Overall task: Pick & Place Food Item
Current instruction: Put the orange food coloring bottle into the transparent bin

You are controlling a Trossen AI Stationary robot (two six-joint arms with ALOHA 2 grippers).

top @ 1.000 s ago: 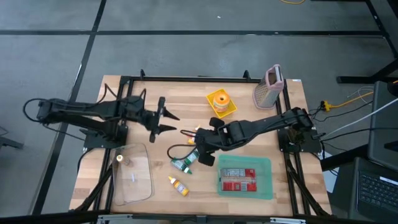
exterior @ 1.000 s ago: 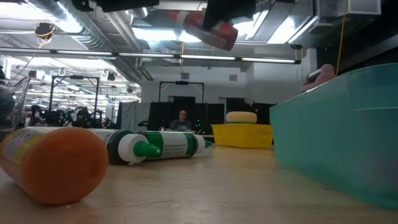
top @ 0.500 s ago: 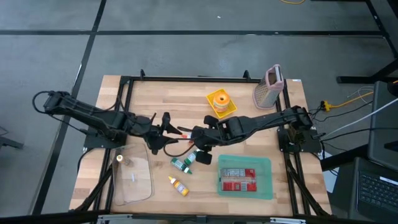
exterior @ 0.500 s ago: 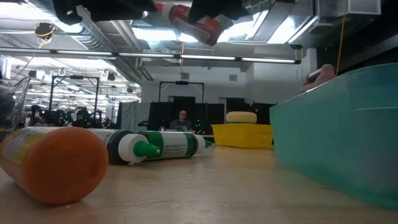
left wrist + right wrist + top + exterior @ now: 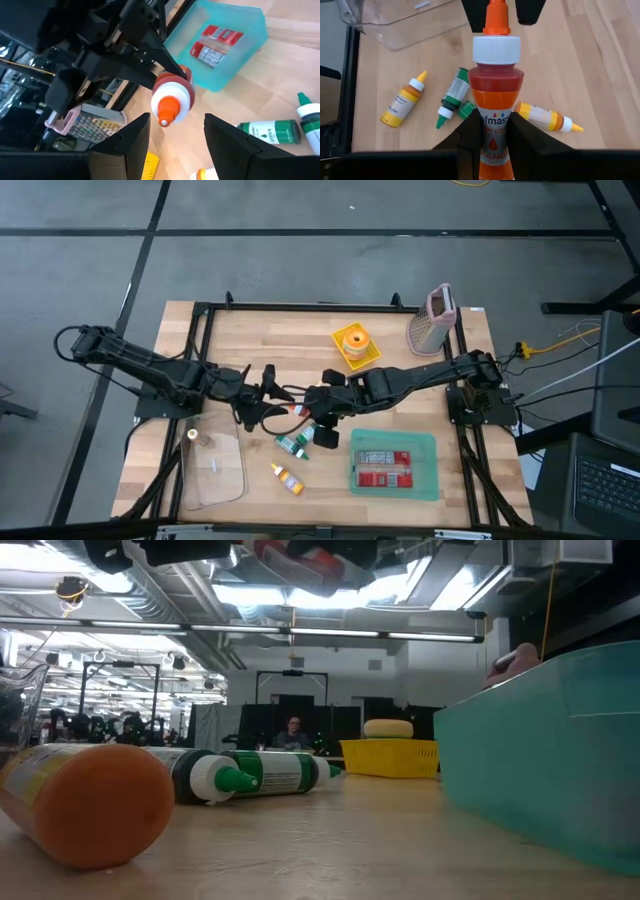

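An orange food-colouring bottle [image 5: 496,75] with a white cap and an orange nozzle hangs above the table's middle, with my right gripper [image 5: 495,127] shut on it. In the high view my right gripper [image 5: 316,408] reaches in from the right. My left gripper [image 5: 266,396] comes from the left and stands open. Its two fingers [image 5: 131,142] stand on either side of the bottle's nozzle [image 5: 167,107], apart from it. The low view shows the bottle [image 5: 300,560] only at the picture's top edge. My right gripper pinches the bottle's lower body [image 5: 495,117] at the label, between its two fingers. The fingers slant down from the table's right side and lie along the bottle. The bottle is lifted clear of the table, its nozzle [image 5: 496,15] pointing toward my left gripper.
Two green bottles [image 5: 296,442] and a yellow bottle [image 5: 287,478] lie on the table below the grippers. A teal bin [image 5: 425,442] with red packs stands near right, a clear container [image 5: 215,465] near left. A yellow basket [image 5: 356,346] and a pink grater [image 5: 435,320] stand at the back.
My left gripper has swung toward the table's near edge and the held bottle, rolling as it went, and now brackets the nozzle. My right gripper has tipped, bringing the bottle's nozzle round toward my left gripper. The bottle stays lifted clear.
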